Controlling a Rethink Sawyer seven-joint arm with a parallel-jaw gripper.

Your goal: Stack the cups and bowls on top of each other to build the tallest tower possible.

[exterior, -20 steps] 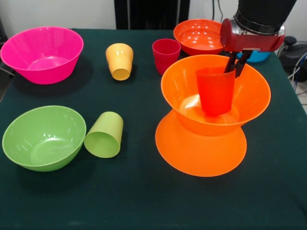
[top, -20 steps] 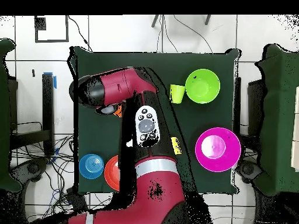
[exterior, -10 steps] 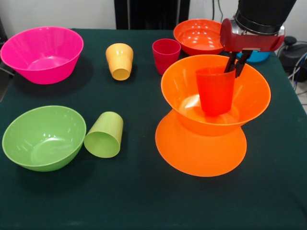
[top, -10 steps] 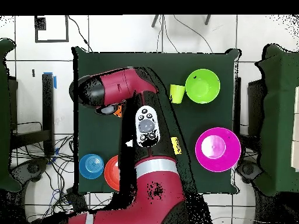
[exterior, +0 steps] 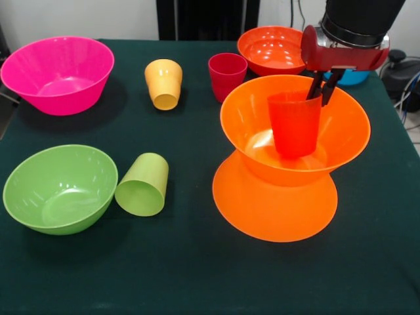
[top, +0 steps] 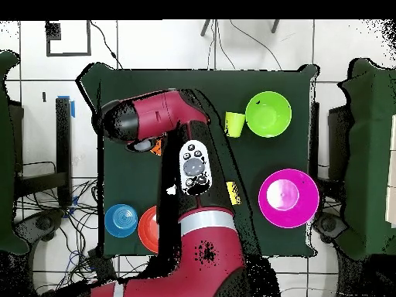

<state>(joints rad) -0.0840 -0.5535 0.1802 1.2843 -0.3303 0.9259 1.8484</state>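
Red-orange cup (exterior: 294, 123) rim pinched by vertical tool (exterior: 324, 90)

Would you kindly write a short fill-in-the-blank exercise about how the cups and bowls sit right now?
1. The red-orange cup stands inside the upper ____ bowl.
2. The lime green cup lies on its ____.
3. The gripper holds the rim of the ____ cup.
4. The pink bowl sits on the ____, not on the tower.

Missing words: orange; side; red-orange; table
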